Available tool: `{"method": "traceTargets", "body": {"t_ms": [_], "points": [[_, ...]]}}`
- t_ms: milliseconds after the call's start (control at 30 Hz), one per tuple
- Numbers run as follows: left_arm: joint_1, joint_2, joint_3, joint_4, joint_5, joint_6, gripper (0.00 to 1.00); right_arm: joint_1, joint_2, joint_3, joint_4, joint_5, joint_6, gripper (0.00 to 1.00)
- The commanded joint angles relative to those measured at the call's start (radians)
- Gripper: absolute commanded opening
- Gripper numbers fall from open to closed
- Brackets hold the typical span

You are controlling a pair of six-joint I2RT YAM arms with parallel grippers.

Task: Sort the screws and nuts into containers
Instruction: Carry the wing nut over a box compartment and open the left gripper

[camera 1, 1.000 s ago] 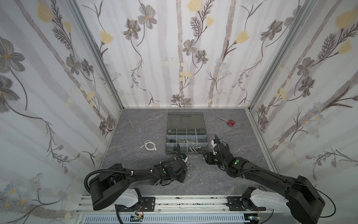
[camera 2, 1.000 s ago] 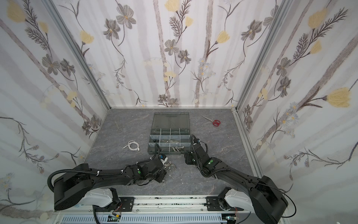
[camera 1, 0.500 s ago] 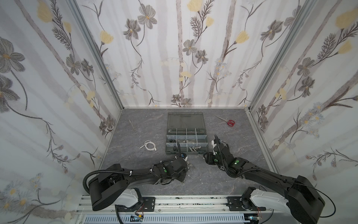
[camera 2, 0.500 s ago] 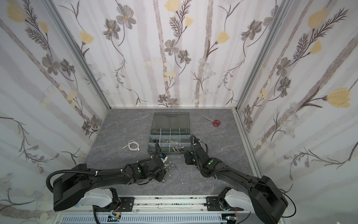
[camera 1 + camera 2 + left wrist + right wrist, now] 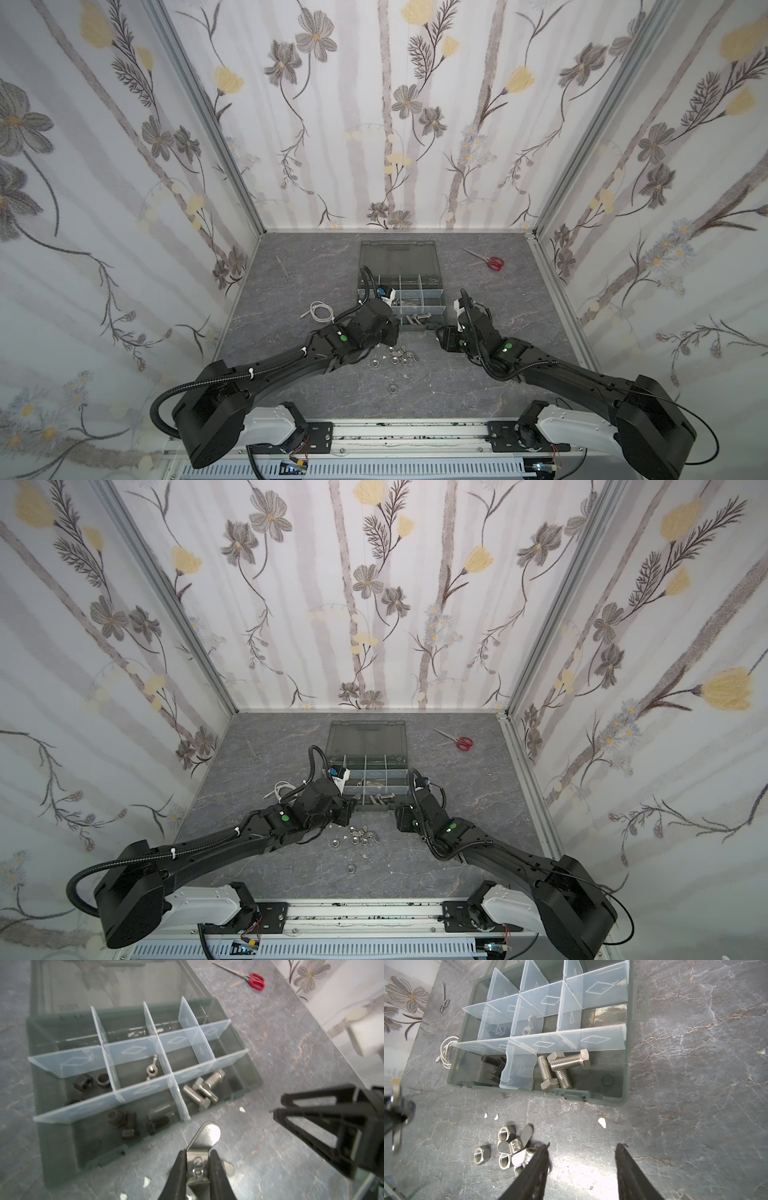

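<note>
Carry step: your left pincer (image 5: 197, 1165) clamped a shiny silver wing nut (image 5: 205, 1136) just short of the dark grey plastic organizer case (image 5: 62, 1147); right pincer (image 5: 583, 1146) sat half-open, empty, to the right of loose silver hex nuts (image 5: 506, 1132). Next needed: clear the rim, release into a compartment.

So the organizer case (image 5: 604, 1088) sits in the middle with its lid (image 5: 399, 257) flopped open behind it. Front right compartment has the hex bolts (image 5: 562, 1068), front left has more screws (image 5: 124, 1122). There's a pile of nuts (image 5: 395, 358) on the table (image 5: 478, 374) just in front, one stray nut (image 5: 391, 388) closer to the front, cable (image 5: 320, 311) left of the case, scissors (image 5: 486, 259) back right.
</note>
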Motion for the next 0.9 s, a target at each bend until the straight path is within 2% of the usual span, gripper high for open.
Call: {"method": "traceTargets", "body": {"t_ms": [0, 300, 600, 733, 867], "points": [[0.050, 0.081, 0.077, 0.035, 0.033, 0.053, 0.12, 0.001, -0.001, 0.005, 0.033, 0.012, 0.005, 0.52], [0.168, 0.324, 0.241, 0.034, 0.134, 0.094, 0.13, 0.000, -0.016, -0.019, 0.035, 0.022, 0.018, 0.53], [0.223, 0.382, 0.274, 0.034, 0.165, 0.083, 0.13, 0.000, 0.045, 0.011, 0.037, 0.009, 0.010, 0.53], [0.229, 0.379, 0.270, 0.034, 0.154, 0.072, 0.27, 0.002, 0.058, 0.017, 0.038, 0.002, 0.004, 0.52], [0.230, 0.374, 0.263, 0.034, 0.162, 0.059, 0.32, 0.001, 0.065, 0.023, 0.035, 0.001, -0.008, 0.53]]}}
